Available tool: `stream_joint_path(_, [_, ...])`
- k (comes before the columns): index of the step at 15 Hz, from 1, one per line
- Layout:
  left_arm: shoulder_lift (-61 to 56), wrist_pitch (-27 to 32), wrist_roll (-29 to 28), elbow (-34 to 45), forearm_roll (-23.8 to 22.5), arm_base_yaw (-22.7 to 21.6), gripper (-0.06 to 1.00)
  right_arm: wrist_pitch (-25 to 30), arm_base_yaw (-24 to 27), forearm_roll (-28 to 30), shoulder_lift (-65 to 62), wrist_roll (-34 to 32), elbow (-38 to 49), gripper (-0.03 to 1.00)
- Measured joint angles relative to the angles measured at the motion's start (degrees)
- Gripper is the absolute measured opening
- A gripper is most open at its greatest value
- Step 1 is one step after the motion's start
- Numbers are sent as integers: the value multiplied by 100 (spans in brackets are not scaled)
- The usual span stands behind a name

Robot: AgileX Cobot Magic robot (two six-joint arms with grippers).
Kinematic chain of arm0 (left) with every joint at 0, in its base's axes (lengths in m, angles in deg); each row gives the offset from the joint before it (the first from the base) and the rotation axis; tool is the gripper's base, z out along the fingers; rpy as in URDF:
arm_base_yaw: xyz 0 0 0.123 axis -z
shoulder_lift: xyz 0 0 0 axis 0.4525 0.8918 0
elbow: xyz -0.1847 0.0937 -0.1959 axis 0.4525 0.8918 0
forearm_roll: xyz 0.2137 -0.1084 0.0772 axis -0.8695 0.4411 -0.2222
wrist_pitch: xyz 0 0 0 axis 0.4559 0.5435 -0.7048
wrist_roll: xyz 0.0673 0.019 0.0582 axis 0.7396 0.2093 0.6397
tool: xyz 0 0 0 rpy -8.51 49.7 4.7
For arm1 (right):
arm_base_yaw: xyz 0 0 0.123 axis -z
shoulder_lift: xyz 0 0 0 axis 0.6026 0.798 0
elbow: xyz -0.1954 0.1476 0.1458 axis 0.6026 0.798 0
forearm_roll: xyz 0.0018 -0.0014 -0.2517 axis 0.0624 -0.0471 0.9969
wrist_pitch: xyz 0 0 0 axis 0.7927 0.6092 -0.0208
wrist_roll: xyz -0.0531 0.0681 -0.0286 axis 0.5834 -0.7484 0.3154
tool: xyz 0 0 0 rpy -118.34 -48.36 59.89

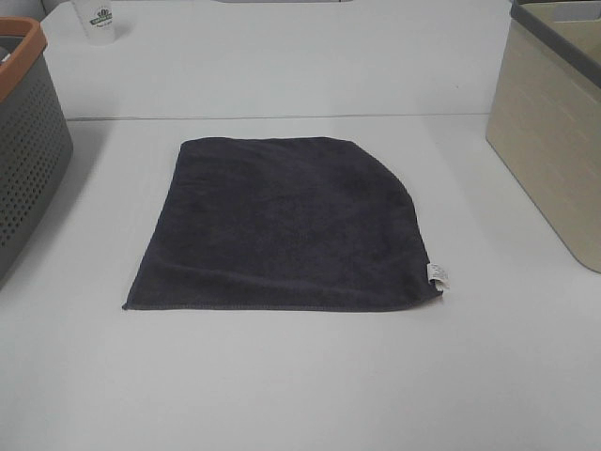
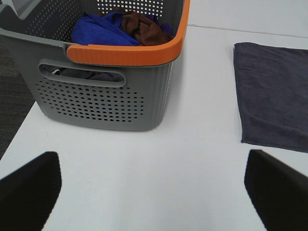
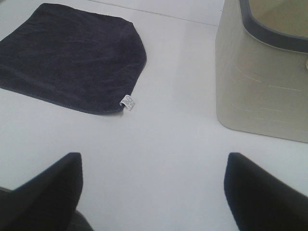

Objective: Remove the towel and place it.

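The dark charcoal towel (image 1: 282,224) lies flat in the middle of the white table, with its white tag (image 1: 438,275) at the near right corner. It also shows in the left wrist view (image 2: 272,94) and in the right wrist view (image 3: 72,55). Neither arm shows in the exterior high view. My left gripper (image 2: 154,192) is open and empty over bare table, short of the towel and the grey basket. My right gripper (image 3: 154,192) is open and empty over bare table, short of the towel's tag corner (image 3: 127,102).
A grey perforated basket with an orange rim (image 1: 28,141) stands at the left edge and holds blue and brown cloths (image 2: 120,26). A beige bin with a dark rim (image 1: 554,132) stands at the right. A white cup (image 1: 98,19) stands at the back left.
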Motion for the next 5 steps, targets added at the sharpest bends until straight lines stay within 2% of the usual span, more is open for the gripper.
stream_joint_path(5, [0, 0, 0, 0, 0, 0, 97, 0, 0, 0, 0, 0, 0, 79])
